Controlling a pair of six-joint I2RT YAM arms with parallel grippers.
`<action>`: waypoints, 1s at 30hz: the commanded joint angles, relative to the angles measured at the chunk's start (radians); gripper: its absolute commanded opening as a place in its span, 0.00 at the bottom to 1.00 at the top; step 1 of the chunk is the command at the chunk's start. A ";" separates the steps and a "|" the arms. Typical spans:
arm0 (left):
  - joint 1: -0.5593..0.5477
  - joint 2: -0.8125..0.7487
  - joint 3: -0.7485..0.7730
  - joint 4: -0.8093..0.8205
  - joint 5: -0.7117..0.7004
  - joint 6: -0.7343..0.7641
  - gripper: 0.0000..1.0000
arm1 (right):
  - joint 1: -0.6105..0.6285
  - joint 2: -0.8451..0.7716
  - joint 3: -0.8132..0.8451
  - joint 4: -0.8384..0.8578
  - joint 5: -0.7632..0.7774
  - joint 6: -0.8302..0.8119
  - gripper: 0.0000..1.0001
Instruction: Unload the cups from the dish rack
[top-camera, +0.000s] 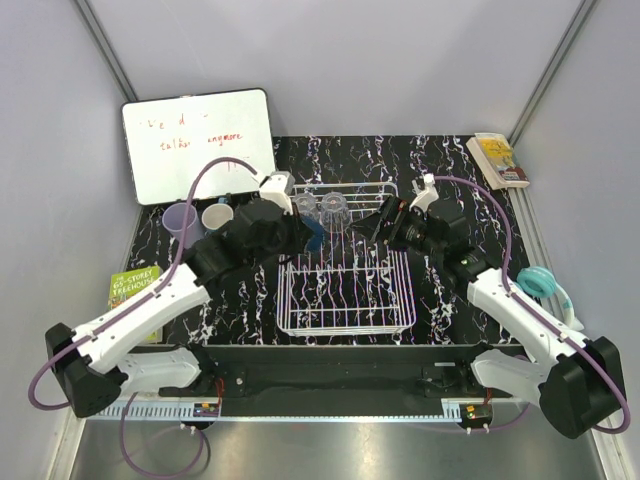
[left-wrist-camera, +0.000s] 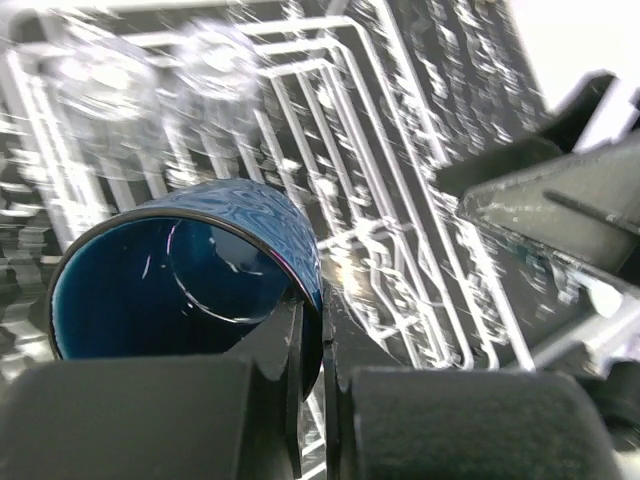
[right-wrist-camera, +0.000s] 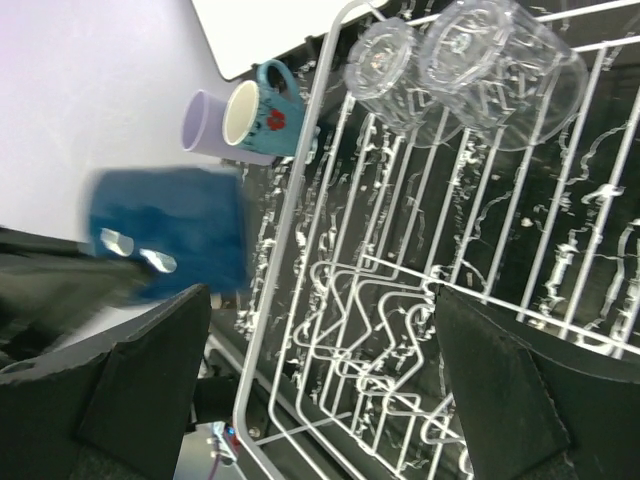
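Top external view first: we see a black table veined with white (top-camera: 250, 300), closed in by pale grey walls. One white wire dish rack (top-camera: 345, 330) sits at the table's centre. One whiteboard with red writing (top-camera: 198, 140) leans at ten o'clock. One yellow book (top-camera: 497, 160) lies at two o'clock and one green book (top-camera: 135, 285) at eight o'clock. One pair of teal headphones rests at four o'clock.

We count five cups. Two clear faceted glasses (top-camera: 305, 208) (top-camera: 335, 210) stand side by side inside the rack at its twelve o'clock end. One lavender plastic tumbler (top-camera: 181, 222) and one teal mug with a cream inside (top-camera: 217, 216) stand just beside each other on the table, at ten o'clock from the rack. One dark blue mug (left-wrist-camera: 250, 215) is at the rack's rim, about ten o'clock of it, near the glasses. It is held up, not resting on anything.

The left gripper (left-wrist-camera: 312, 350) has its jaws nearly together, pinching the blue mug's wall at the rim, one finger inside and one outside. The mug's mouth faces the left wrist camera. The right gripper (right-wrist-camera: 320, 340) hangs over the rack at about one o'clock. Its jaws are spread wide, and we see nothing held between them.
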 joint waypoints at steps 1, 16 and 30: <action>0.002 -0.020 0.210 -0.243 -0.249 0.095 0.00 | -0.004 -0.029 0.042 -0.053 0.072 -0.070 1.00; 0.270 -0.025 0.094 -0.600 -0.326 0.101 0.00 | -0.001 -0.040 0.007 -0.088 0.079 -0.104 1.00; 0.526 0.142 -0.055 -0.401 -0.093 0.152 0.00 | -0.003 -0.034 -0.015 -0.082 0.053 -0.084 1.00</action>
